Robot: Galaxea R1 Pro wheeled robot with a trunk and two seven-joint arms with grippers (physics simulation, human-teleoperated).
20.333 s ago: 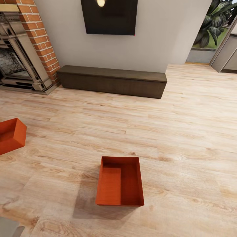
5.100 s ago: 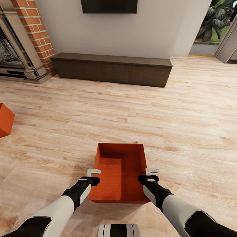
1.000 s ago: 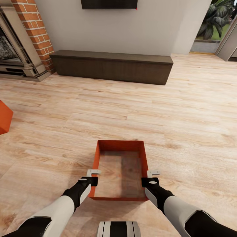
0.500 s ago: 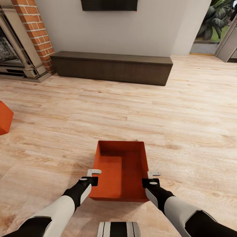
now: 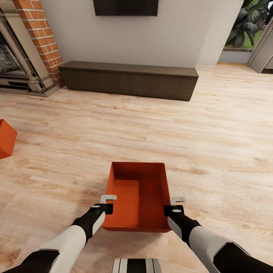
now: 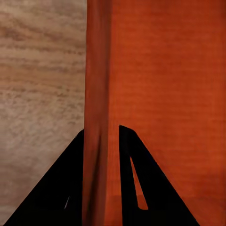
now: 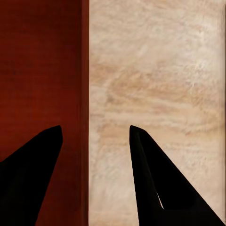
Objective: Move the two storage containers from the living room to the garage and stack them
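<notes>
The left gripper (image 5: 108, 203) is clamped on the left wall of an orange-red storage container (image 5: 137, 197). The right gripper (image 5: 176, 204) straddles its right wall, fingers apart. The container is empty, held just off the light wood floor (image 5: 212, 144). Open floor stretches far to a dark low bench (image 5: 129, 80). A second container (image 5: 5, 138) sits well apart, far left.

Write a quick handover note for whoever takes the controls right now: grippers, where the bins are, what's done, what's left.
Left gripper: shut on the near container's left wall.
Right gripper: open, fingers either side of the right wall, not yet clamped.
Near container is held just above the living room's wood floor in front of the robot. Second container is at the far left.
Done: nothing moved to the garage.
Left: close right gripper, carry to garage, set down, fetch and stack the second.
</notes>
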